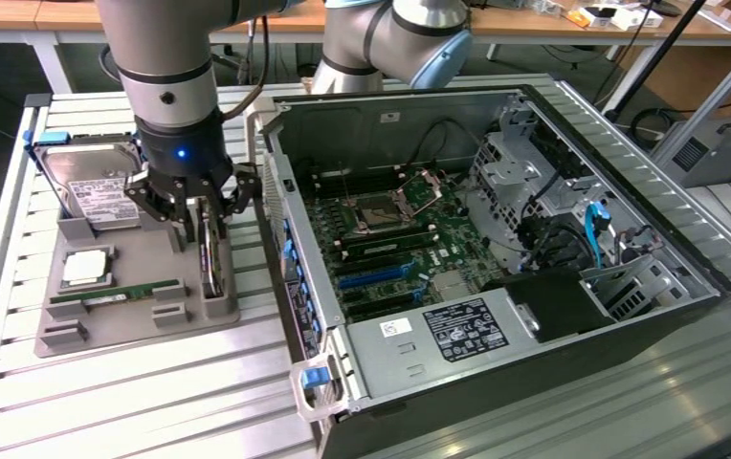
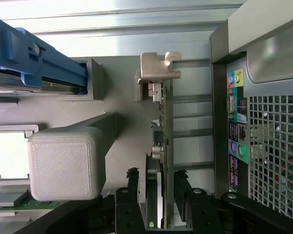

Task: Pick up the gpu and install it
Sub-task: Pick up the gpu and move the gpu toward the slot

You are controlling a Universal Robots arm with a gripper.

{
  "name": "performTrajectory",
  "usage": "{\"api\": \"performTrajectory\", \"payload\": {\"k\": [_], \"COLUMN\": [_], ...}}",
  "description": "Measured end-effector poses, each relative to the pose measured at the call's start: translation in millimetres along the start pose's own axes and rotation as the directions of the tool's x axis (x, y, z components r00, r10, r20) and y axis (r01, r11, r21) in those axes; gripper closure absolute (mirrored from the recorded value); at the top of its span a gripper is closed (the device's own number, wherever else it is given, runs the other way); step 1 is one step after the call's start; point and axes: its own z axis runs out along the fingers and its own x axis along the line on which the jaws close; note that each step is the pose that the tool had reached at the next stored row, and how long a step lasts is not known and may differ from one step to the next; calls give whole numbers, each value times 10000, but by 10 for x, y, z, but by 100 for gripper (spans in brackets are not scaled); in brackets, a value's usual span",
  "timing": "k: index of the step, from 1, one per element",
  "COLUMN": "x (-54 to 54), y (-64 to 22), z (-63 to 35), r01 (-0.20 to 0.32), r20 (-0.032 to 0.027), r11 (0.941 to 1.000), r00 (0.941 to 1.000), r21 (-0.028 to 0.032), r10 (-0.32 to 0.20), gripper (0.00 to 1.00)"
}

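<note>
Arm vertical at left of exterior view, hand [image 1: 206,229] part open, straddling upright gpu [image 1: 216,273] in grey holder [image 1: 123,330]

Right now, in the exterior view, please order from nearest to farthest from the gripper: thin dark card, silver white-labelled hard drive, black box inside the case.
1. Thin dark card, upright, straddled by the gripper.
2. Silver hard drive, on the exterior view's left.
3. Black box, inside the case, on the exterior view's right.
</note>
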Motion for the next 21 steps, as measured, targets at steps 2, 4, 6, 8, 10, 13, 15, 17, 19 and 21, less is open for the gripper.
{"api": "performTrajectory", "payload": {"k": [2,4,6,8,10,13,15,17,19,21], "x": [0,0,0,0,0,0,0,0,0,0], "y": [0,0,0,0,0,0,0,0,0,0], "z": [0,-1,0,0,0,0,0,0,-1,0], "r01": [0,1,0,0,0,0,0,0,0,0], "r20": [0,-2,-1,-1,0,-1,-1,0,-1,0], "r11": [10000,10000,10000,10000,10000,10000,10000,10000,10000,10000], "r00": [10000,10000,10000,10000,10000,10000,10000,10000,10000,10000], "r21": [0,1,1,1,0,0,1,0,1,0], "r10": [0,-1,0,0,0,0,0,0,0,0], "gripper": [59,72,73,73,73,73,73,73,73,73]}}
